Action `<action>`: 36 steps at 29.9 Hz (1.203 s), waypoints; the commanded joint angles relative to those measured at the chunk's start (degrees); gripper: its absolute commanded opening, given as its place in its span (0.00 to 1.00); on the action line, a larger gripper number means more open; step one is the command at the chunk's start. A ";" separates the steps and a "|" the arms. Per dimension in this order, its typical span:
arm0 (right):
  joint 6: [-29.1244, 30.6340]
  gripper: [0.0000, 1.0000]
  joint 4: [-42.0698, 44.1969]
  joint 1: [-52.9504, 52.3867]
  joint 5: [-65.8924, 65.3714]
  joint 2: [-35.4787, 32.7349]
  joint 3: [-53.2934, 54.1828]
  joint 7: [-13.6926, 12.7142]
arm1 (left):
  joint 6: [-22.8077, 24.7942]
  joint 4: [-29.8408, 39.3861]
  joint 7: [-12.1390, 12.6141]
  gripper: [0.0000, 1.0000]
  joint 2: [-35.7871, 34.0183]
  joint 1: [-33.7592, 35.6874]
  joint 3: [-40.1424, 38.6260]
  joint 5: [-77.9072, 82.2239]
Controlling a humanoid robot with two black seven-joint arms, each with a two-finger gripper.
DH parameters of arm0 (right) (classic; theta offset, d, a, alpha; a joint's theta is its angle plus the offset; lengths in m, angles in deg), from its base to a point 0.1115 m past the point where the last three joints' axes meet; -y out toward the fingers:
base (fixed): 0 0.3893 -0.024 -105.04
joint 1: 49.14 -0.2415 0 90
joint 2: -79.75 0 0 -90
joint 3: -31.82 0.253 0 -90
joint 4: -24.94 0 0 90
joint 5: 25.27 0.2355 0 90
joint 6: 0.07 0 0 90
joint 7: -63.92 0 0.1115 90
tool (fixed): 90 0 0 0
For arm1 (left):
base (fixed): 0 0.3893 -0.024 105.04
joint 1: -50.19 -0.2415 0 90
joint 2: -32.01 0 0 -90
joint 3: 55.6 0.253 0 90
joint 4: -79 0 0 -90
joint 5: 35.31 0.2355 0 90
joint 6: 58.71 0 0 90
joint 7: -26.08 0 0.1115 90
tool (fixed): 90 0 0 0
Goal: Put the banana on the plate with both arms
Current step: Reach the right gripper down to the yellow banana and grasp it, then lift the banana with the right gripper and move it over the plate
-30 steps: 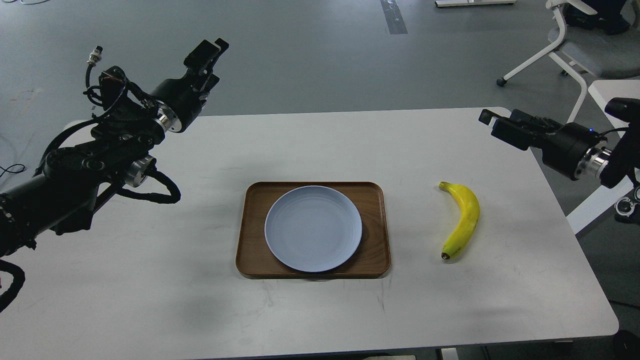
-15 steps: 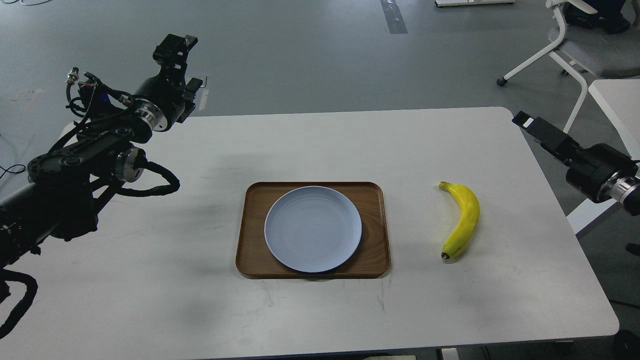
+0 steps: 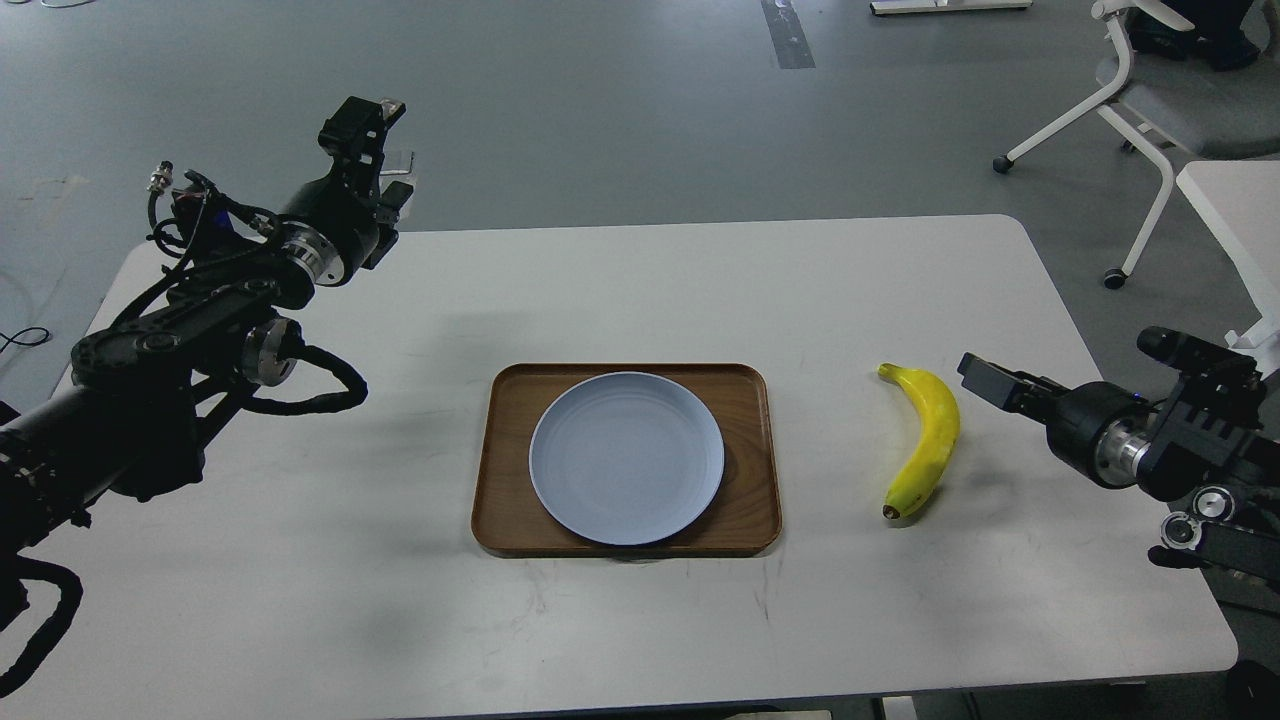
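Observation:
The yellow banana (image 3: 930, 440) lies on the white table, right of the tray, with its stem end farthest from me. The pale blue-grey plate (image 3: 626, 457) sits empty on a brown wooden tray (image 3: 752, 470) at the table's middle. My left gripper (image 3: 380, 155) is raised over the table's far left corner, far from the plate, with its fingers apart and empty. My right gripper (image 3: 985, 378) is well above the table, just right of the banana, and points at it without touching. It is dark and seen from the side, so its fingers cannot be told apart.
The white table (image 3: 640, 290) has rounded corners, and its right edge runs under my right arm. A white office chair (image 3: 1150, 90) and a second white table (image 3: 1235, 200) stand at the far right. Beyond the table is grey floor.
My right arm has dropped down and swung toward me, from high at the table's far right edge to just beside the banana. My left gripper has shifted left and turned. The banana and plate have not moved.

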State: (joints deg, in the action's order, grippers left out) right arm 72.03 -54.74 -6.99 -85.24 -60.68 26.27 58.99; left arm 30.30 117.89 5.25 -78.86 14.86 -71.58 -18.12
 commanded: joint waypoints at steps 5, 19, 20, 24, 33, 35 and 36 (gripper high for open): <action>0.15 0.98 4.00 -0.84 -0.77 6.30 -4.91 -3.78 | -0.06 -0.05 0.08 0.98 -0.22 -1.41 0.16 0.48; 3.93 0.07 4.89 -4.17 6.08 8.06 -7.37 -12.66 | -0.15 -0.05 0.08 0.98 -0.66 -1.67 0.16 0.56; 3.93 0.02 4.89 -4.44 6.87 8.06 -7.37 -12.74 | -0.15 -0.05 0.08 0.98 -0.66 -1.76 0.16 0.56; 4.02 0.00 4.63 -5.05 7.50 8.06 -7.37 -12.66 | -0.15 -0.05 0.08 0.98 -0.66 -1.76 0.16 0.56; 4.45 0.00 -0.81 -14.61 6.98 5.70 -7.80 -0.39 | -0.15 0.04 0.08 0.98 -0.58 -2.46 0.16 0.56; 6.38 0.00 -1.88 -18.49 4.52 5.34 -10.52 4.38 | -0.15 0.04 0.08 0.98 -0.58 -2.55 0.16 0.56; 7.35 0.00 -1.53 -21.46 0.33 5.86 -13.84 6.83 | -0.15 0.04 0.08 0.98 -0.49 -2.55 0.16 0.56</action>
State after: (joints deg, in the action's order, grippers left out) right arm 77.11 -55.44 -22.30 -78.81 -54.82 17.64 59.10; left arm 30.13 117.92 5.34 -79.43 12.40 -71.42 -17.55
